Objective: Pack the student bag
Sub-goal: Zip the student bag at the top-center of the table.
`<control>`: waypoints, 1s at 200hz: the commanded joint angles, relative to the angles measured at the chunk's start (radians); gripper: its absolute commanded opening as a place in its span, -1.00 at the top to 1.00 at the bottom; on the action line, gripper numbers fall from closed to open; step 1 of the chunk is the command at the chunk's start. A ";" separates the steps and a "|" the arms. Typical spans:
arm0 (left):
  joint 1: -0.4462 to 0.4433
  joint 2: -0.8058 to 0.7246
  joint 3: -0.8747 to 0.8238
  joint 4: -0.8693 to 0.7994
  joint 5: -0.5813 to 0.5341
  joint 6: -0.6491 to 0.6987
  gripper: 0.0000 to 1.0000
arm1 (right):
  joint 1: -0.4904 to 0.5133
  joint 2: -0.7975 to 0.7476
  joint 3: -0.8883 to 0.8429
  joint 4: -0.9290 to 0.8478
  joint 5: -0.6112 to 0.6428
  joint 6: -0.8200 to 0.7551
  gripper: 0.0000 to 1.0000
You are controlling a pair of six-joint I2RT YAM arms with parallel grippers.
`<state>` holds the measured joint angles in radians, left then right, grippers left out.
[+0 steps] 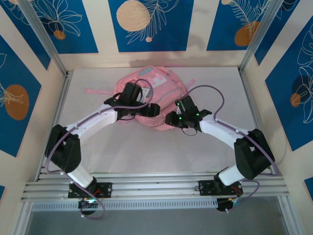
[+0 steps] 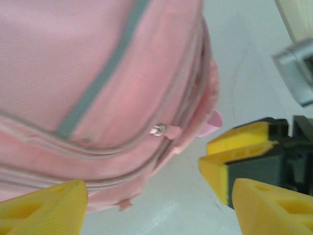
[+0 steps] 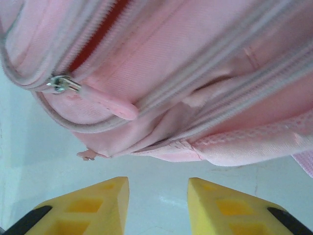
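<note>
The student bag (image 1: 157,87), a large pink backpack with grey-blue trim, lies flat at the back middle of the white table. My left gripper (image 1: 150,110) hovers at its near edge. In the left wrist view its yellow fingers (image 2: 46,208) stand wide apart, open, with only table between them, and the bag (image 2: 88,73) and a metal zipper pull (image 2: 157,130) sit just ahead. My right gripper (image 1: 172,119) is close beside it, open and holding nothing (image 3: 157,198). The bag's corner (image 3: 195,73) and a zipper slider (image 3: 61,84) with a pink tab are ahead of it.
The right gripper's yellow fingers (image 2: 234,156) sit close to the left gripper. A pink strap (image 1: 98,91) trails left from the bag. Aluminium posts (image 1: 41,36) and patterned walls enclose the table (image 1: 146,152) on three sides.
</note>
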<state>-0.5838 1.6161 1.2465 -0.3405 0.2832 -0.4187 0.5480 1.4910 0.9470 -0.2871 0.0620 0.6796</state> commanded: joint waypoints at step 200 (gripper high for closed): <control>0.082 0.162 -0.043 0.177 -0.117 -0.139 -0.46 | 0.050 0.268 0.235 -0.080 0.056 -0.351 0.39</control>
<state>-0.5171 1.7542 1.1740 -0.1818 0.2150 -0.5648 0.5877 1.7638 1.2125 -0.3393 0.1066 0.3199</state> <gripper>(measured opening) 0.766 0.314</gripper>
